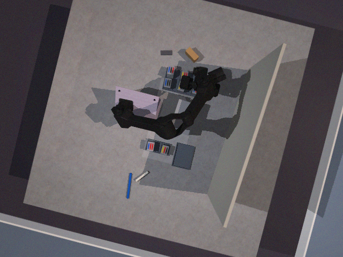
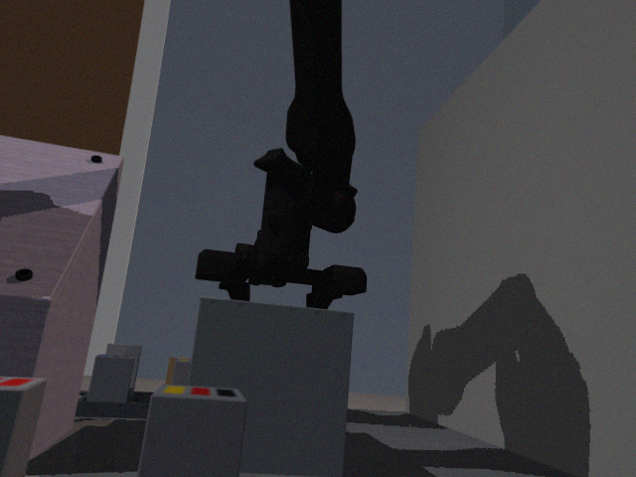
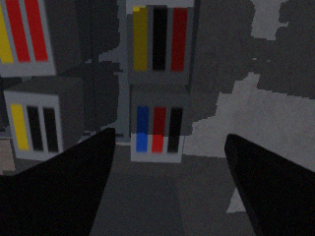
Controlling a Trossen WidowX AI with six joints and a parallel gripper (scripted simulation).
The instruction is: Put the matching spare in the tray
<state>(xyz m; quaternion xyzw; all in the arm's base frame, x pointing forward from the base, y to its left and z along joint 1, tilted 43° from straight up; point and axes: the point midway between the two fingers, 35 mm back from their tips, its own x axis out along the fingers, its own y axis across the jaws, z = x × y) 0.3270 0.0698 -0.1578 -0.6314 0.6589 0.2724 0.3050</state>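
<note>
My gripper is open, its fingers standing apart at the cluster of spares. I cannot tell whether the fingers touch anything. In the wrist view, a spare with blue, red and black stripes stands just ahead of the fingertips. A yellow-black-red one is behind it. A spare with one yellow and two black stripes is to the left. The dark grey tray lies apart, beside two striped blocks.
A pink box with two black screws stands by the arm's base. A tall grey wall runs along the right. An orange block, a small grey piece, a blue stick and a white stick lie around.
</note>
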